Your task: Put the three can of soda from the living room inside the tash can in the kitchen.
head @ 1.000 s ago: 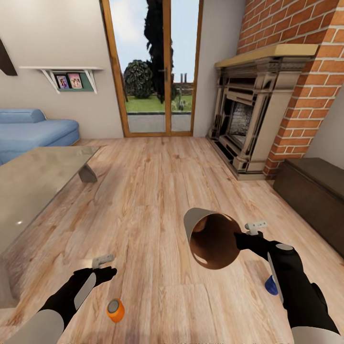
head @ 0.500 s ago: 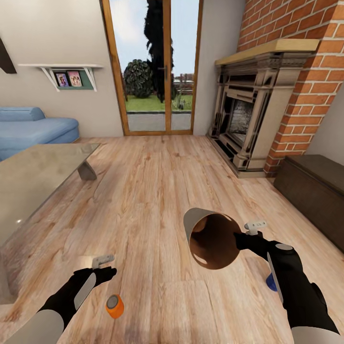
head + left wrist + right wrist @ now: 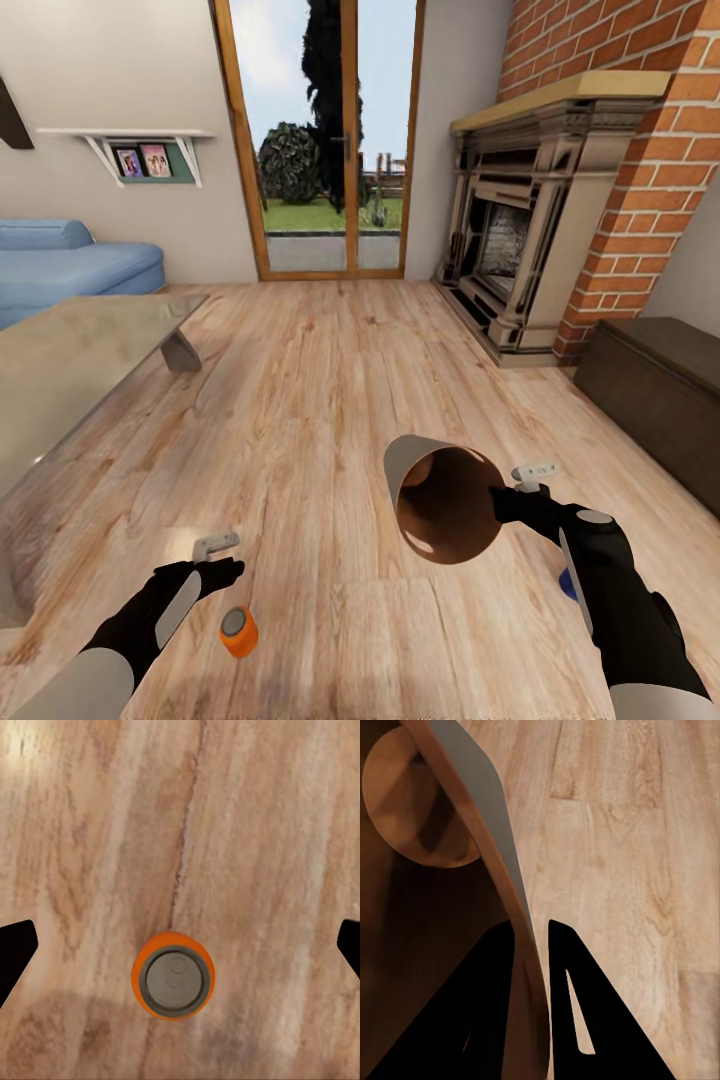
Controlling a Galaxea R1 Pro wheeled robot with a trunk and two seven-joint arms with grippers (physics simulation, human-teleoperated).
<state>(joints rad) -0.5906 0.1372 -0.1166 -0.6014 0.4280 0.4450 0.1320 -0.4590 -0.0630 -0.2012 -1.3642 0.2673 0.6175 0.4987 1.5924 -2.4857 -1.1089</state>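
I am looking over a warm wood-plank floor in the living room, its boards running away from me toward the glazed wooden doors at 12 o'clock, with lawn and dark trees beyond the glass. At 2 o'clock stands the red brick fireplace with its pale mantel, and just past it at 3 o'clock a low dark cabinet sits against the wall. At 10 o'clock I see the blue sofa under a small wall shelf carrying framed pictures, and a glass tabletop reaches in from 9 o'clock. My right gripper has its fingers clamped on the rim of the tash can, one inside the wall and one outside; the bin is carried tilted above the floor at 5 o'clock, its brown inside turned toward me. One can of soda stands upright on the floor at 7 o'clock, grey top up, just beside my left gripper. From the left wrist camera that can sits between the spread, released fingers, touching neither. A small blue object peeks out behind my right arm; I cannot tell what it is
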